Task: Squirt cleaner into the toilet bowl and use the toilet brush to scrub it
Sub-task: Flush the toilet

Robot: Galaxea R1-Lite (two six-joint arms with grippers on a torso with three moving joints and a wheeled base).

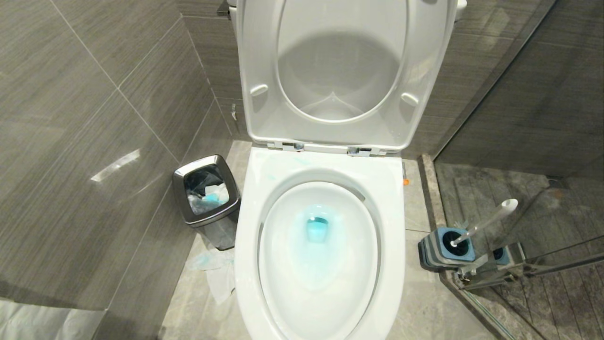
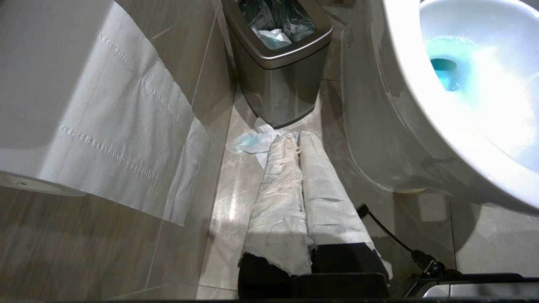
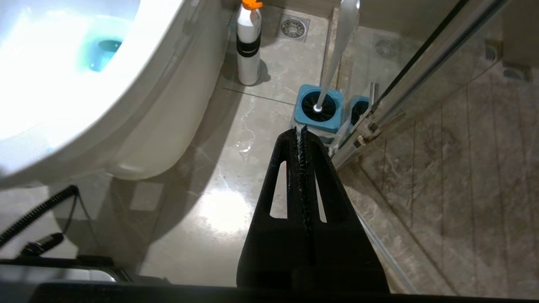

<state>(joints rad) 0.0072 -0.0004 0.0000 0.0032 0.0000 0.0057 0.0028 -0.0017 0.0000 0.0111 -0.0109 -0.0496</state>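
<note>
Head view: I see toilet bowl (image 1: 325, 264) centre, seat up, cleaner (image 1: 317, 230) tinting its water.
Toilet brush (image 1: 486, 222): in holder (image 1: 448, 248), right of bowl.
Left gripper (image 2: 294, 136): clenched, empty.
Right gripper (image 3: 300, 131): clenched, empty.

A small steel bin (image 2: 278, 63) with a dark liner stands on the floor against the grey tiled wall (image 1: 85, 141), straight ahead of the left pincer (image 2: 297, 139); crumpled tissue lies inside it. Blue-stained tissue (image 2: 252, 143) lies on the floor tiles at the bin's foot, just beyond that pincer's tips. A sheet of toilet paper (image 2: 122, 126) hangs down the wall beside it. Ahead of the right pincer (image 3: 300, 134), farther off, stands a white spray bottle (image 3: 247, 46) with an orange top, near a floor drain (image 3: 293, 28). A glass shower door (image 3: 442, 126) runs alongside.
</note>
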